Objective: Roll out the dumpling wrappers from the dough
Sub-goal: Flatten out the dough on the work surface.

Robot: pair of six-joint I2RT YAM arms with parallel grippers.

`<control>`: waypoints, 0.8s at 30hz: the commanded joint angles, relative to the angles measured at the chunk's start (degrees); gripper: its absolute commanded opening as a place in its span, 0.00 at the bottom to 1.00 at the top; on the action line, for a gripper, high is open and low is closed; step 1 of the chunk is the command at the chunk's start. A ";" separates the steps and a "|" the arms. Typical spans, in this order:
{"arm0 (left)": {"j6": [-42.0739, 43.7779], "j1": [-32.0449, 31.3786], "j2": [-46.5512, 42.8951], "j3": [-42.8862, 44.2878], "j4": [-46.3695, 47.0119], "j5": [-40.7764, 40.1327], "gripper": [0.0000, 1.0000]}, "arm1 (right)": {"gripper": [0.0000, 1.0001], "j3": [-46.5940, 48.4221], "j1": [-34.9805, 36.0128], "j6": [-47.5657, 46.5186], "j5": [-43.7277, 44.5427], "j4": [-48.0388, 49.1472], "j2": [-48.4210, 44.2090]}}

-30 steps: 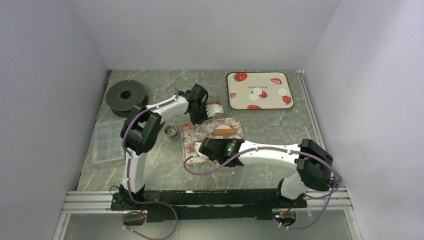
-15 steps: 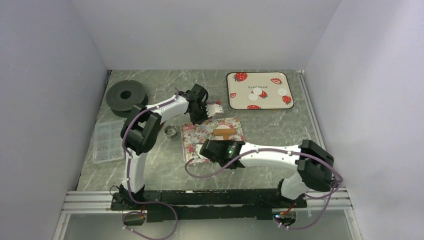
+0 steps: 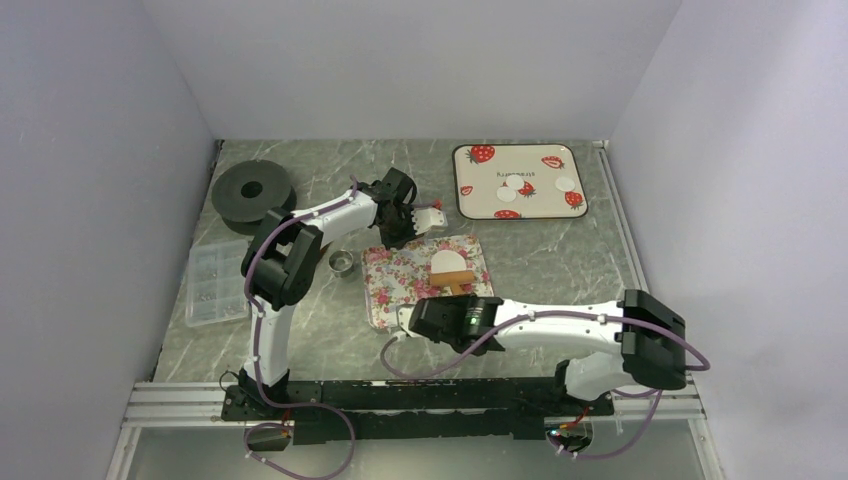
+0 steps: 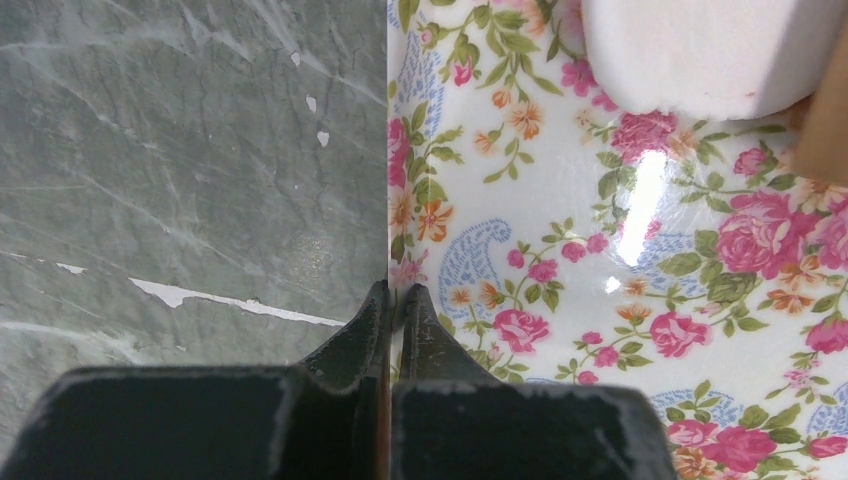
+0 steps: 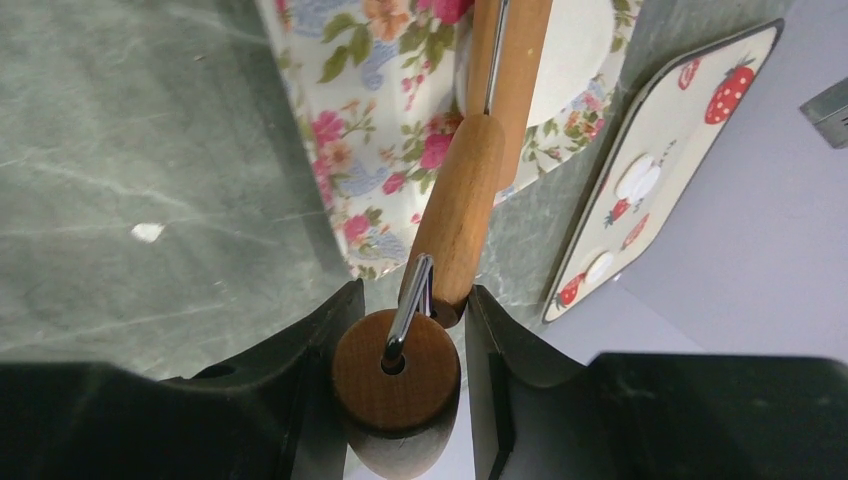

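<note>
The print on the strawberry tray (image 3: 540, 205) is too small for me to read; flat white round dumpling wrappers (image 3: 518, 185) lie on it. My right gripper (image 5: 405, 300) clamps the round handle of the smooth wooden rolling pin (image 5: 468, 200), which crosses the edge of the glossy floral board (image 4: 560, 260) toward the thick white dough (image 4: 700, 50). My left gripper (image 4: 392, 295) is pinched shut at the board's edge, with bare marbled table (image 4: 180, 150) beside it
</note>
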 commanded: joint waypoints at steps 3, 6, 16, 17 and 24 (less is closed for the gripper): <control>1.03 -0.67 7.04 -5.38 -6.14 -2.27 0.00 | 0.00 2.88 -4.27 0.22 -10.77 -2.85 8.55; 1.06 -0.64 6.77 -5.63 -5.89 -2.20 0.00 | 0.00 2.10 -3.08 2.75 -11.25 -5.68 6.72; 1.07 -0.65 6.92 -5.42 -6.07 -2.25 0.00 | 0.00 -0.98 -1.56 0.43 -11.72 -3.16 2.95; 1.05 -0.65 6.83 -5.50 -6.06 -2.33 0.00 | 0.00 0.16 -2.60 -0.55 -11.29 -2.22 4.41; 1.01 -0.67 6.60 -5.44 -6.11 -2.22 0.00 | 0.00 2.69 -4.99 -0.51 -10.75 -2.61 7.31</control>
